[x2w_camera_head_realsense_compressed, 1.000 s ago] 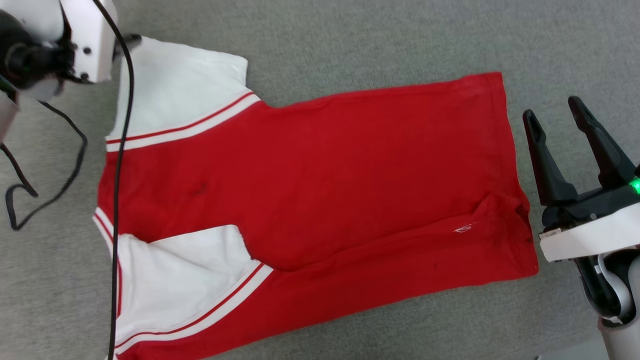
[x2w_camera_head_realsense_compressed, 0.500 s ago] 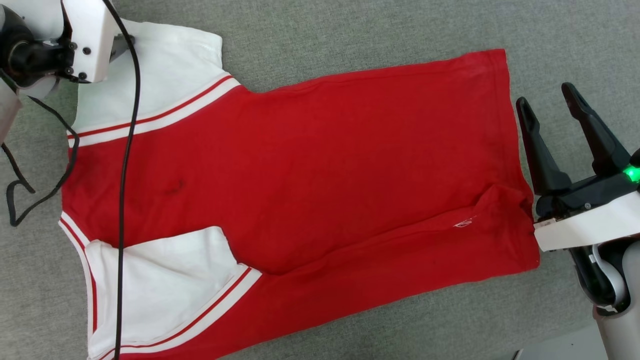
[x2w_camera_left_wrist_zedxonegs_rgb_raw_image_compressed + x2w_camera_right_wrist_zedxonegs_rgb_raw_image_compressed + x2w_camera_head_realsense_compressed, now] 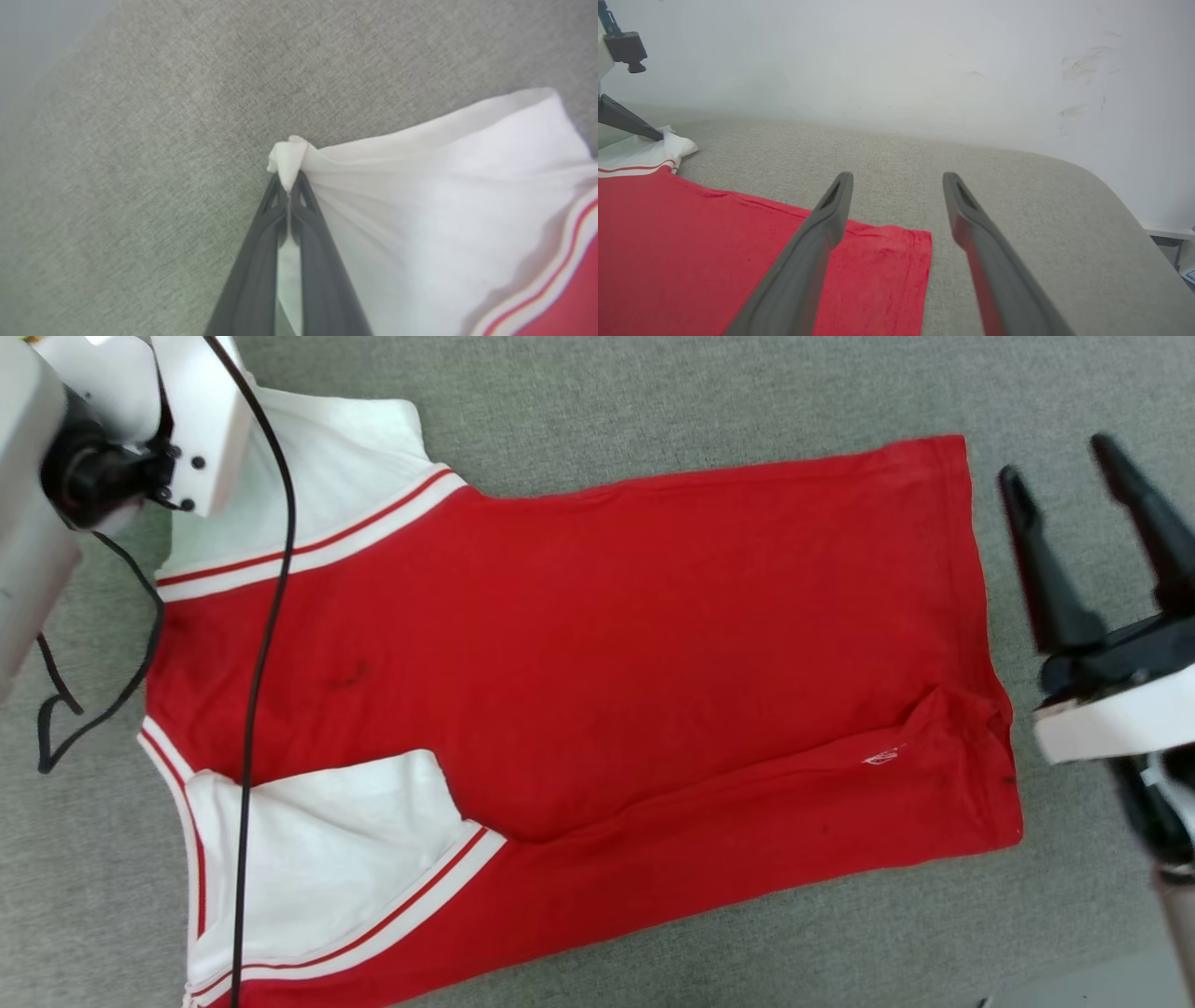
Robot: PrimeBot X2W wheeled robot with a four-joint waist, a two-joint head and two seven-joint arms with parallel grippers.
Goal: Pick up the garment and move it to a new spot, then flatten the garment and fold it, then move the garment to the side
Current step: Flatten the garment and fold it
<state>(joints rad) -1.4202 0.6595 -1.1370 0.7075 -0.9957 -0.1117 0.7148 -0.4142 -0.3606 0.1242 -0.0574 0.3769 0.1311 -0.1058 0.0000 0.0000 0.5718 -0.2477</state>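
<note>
– How many shirts?
– 1 garment point(image 3: 597, 644), flat, mid grey tabletop point(image 3: 653, 392).
– Grippers?
– 2. L gripper point(image 3: 289, 186) squeezed tight on 1 white sleeve point(image 3: 420, 186) tip. R gripper point(image 3: 897, 177) spread wide, holds nothing, by hem.

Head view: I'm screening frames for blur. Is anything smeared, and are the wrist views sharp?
Head view: right gripper smeared, shirt crisp. Left wrist view: soft overall, sleeve hazy. Right wrist view: evenly lit, its jaws blur toward the bottom edge.
</note>
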